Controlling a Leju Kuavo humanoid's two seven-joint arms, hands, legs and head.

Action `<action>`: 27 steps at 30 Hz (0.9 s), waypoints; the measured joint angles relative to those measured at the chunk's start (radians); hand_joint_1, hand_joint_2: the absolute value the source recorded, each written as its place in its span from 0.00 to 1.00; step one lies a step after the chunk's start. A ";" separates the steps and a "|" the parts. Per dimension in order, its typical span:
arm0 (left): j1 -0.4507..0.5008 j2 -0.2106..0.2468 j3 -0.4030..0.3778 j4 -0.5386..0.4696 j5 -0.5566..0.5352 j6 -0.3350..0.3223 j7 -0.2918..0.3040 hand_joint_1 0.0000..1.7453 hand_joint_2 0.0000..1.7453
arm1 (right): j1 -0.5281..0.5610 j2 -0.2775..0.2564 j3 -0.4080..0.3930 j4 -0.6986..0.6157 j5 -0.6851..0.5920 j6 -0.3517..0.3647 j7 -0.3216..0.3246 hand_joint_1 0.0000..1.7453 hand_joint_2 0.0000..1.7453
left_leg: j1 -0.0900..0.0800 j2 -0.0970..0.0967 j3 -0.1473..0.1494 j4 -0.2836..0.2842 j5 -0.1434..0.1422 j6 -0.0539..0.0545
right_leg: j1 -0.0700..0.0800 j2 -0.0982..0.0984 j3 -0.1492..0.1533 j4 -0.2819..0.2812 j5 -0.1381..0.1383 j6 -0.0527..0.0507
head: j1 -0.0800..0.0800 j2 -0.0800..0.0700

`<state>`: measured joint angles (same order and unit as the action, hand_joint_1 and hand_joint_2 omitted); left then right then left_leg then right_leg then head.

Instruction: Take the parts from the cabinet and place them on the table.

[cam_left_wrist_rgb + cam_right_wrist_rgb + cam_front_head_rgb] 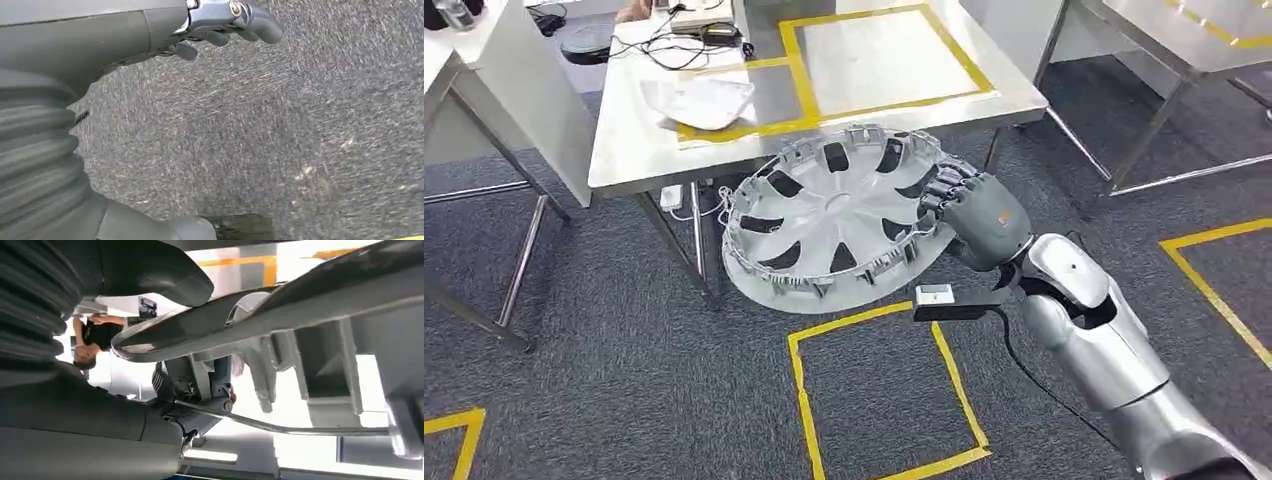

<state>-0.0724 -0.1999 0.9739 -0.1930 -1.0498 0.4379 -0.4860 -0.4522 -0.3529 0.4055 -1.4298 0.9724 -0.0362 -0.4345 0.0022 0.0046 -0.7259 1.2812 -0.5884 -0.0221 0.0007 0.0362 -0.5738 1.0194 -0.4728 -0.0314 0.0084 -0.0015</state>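
Above grey carpet point(624, 400), a silver spoked wheel cover point(829, 215), tilted, clip-rimmed.

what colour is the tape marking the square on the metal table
Yellow tape, clearest in the head view.

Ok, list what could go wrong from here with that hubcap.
The right hand grips the hubcap only at one rim edge, so the wide disc could tilt or slip free. Its far rim sits level with the table edge and might knock it on the way up. A white part already lies inside the yellow outline, so a landing there could strike it.
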 joint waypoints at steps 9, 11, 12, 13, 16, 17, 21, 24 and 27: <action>-0.001 0.005 0.000 -0.001 0.000 -0.001 -0.005 0.00 1.00 | -0.001 0.000 -0.006 0.004 0.000 0.000 -0.001 1.00 1.00 | -0.002 -0.034 0.090 -0.265 0.176 0.048 | -0.003 0.014 0.017 0.038 -0.038 0.042 | 0.001 0.000; -0.003 0.005 0.000 -0.001 0.000 -0.001 -0.006 0.00 1.00 | -0.008 0.000 -0.008 0.004 -0.001 0.000 -0.001 1.00 1.00 | -0.002 -0.020 0.099 -0.265 0.164 0.058 | -0.005 -0.019 -0.062 0.166 -0.078 0.054 | 0.003 0.000; -0.003 0.005 0.000 -0.001 0.000 -0.001 -0.006 0.00 1.00 | -0.006 0.000 -0.009 0.004 -0.002 0.000 -0.002 1.00 1.00 | -0.002 -0.014 0.104 -0.265 0.157 0.058 | -0.007 -0.022 -0.106 0.234 -0.108 0.060 | 0.004 0.000; -0.001 0.005 0.000 -0.001 0.000 -0.001 -0.006 0.00 1.00 | -0.004 0.000 -0.009 0.005 -0.002 0.000 -0.002 1.00 1.00 | -0.002 -0.007 0.110 -0.263 0.149 0.058 | -0.010 -0.023 -0.146 0.288 -0.131 0.063 | 0.004 0.000; -0.001 0.004 0.000 0.000 0.000 -0.001 -0.006 0.00 1.00 | 0.000 0.000 -0.009 0.005 -0.001 0.001 -0.003 1.00 1.00 | -0.002 0.012 0.139 -0.257 0.123 0.054 | -0.013 -0.033 -0.141 0.205 -0.041 0.065 | 0.004 0.000; -0.001 0.003 0.000 0.000 0.000 -0.001 -0.005 0.00 1.00 | 0.000 0.000 -0.010 0.005 -0.001 0.001 -0.001 1.00 1.00 | -0.002 0.019 0.151 -0.256 0.113 0.051 | -0.012 -0.042 -0.105 0.113 0.019 0.062 | 0.004 0.000; -0.002 0.002 0.000 0.000 0.000 0.000 -0.002 0.00 1.00 | -0.001 0.001 -0.015 0.004 -0.003 -0.002 0.000 1.00 1.00 | -0.010 0.046 0.170 -0.259 0.086 0.025 | 0.007 -0.081 -0.060 0.005 0.039 0.031 | 0.005 0.000; -0.003 0.002 0.000 0.000 0.000 0.000 -0.002 0.00 1.00 | 0.005 0.001 -0.016 0.003 -0.002 -0.001 0.000 1.00 1.00 | -0.006 0.039 0.178 -0.231 0.078 0.007 | -0.005 -0.057 -0.037 -0.003 0.035 0.013 | 0.005 0.000; -0.006 0.002 0.000 0.000 0.000 0.000 -0.001 0.00 1.00 | 0.003 0.001 -0.022 0.003 -0.003 -0.002 0.003 1.00 1.00 | -0.001 0.004 0.070 -0.051 0.015 -0.008 | -0.007 -0.038 -0.025 -0.003 0.023 0.000 | -0.001 0.000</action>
<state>-0.0784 -0.1980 0.9743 -0.1930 -1.0502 0.4383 -0.4872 -0.4487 -0.3521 0.3838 -1.4263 0.9697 -0.0385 -0.4315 0.0013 0.0084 -0.6559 1.2305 -0.5734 -0.0301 -0.0068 -0.0017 -0.5991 1.0167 -0.4501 -0.0309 0.0073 -0.0015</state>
